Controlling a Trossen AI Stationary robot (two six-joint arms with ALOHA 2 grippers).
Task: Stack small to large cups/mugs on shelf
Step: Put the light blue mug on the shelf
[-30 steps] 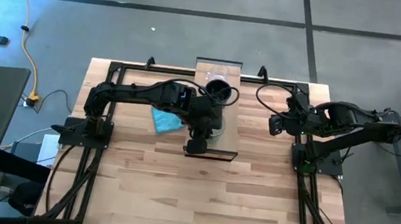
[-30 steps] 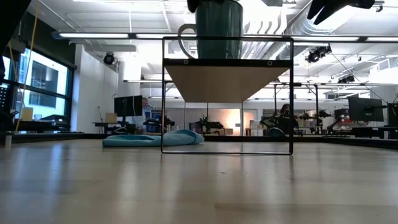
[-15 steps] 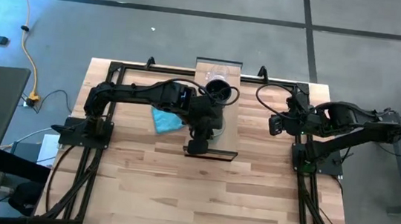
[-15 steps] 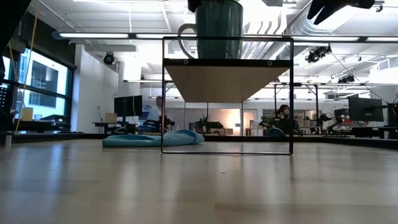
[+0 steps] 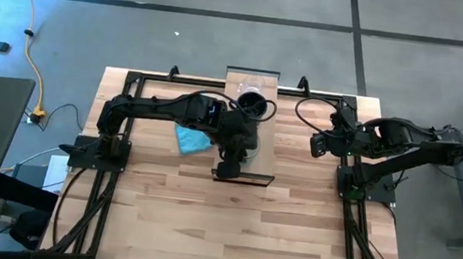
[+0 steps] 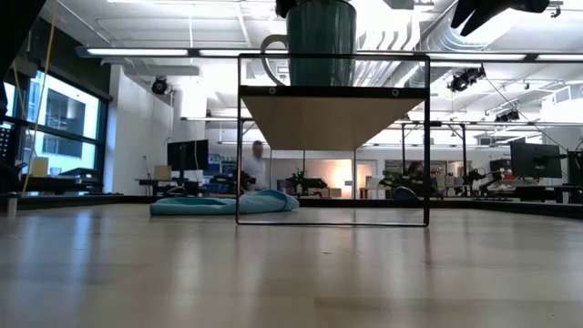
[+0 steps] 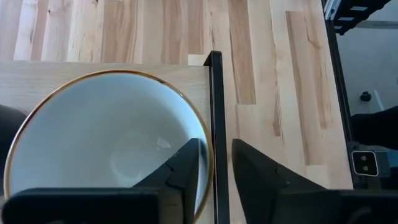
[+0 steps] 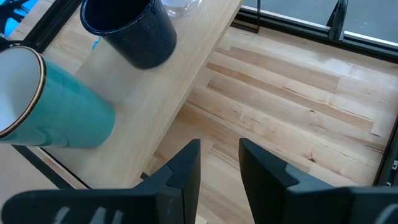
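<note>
The shelf [image 5: 262,150] stands at the table's far middle. At its near end stands a mug [image 7: 106,143], teal outside and white inside, upright on its base [image 8: 68,127]. Behind it the black mug [image 5: 252,105] stands, and behind that the clear glass cup [image 5: 252,85]. My left gripper [image 7: 216,155] is over the teal mug, open, one finger inside the mug and one outside its wall. My right gripper [image 8: 219,162] hangs open to the right of the shelf [image 5: 316,144], with nothing between its fingers. My left gripper comes at the teal mug slanting down from above, its fingers on either side of the rim [image 7: 209,163] at the mug's near side. The outer finger [image 7: 261,177] stands apart from the wall. Whether the inner finger [image 7: 186,171] touches the rim, I cannot tell.
A crumpled teal cloth [image 5: 189,138] lies on the table left of the shelf. The shelf's dark frame [image 6: 332,58] stands well above the tabletop. Bare wood [image 5: 230,224] stretches from the shelf to the near edge. A person moves in the room beyond [image 6: 258,164].
Both arms and the mugs have kept still. A person in the room behind the table has walked toward the right.
</note>
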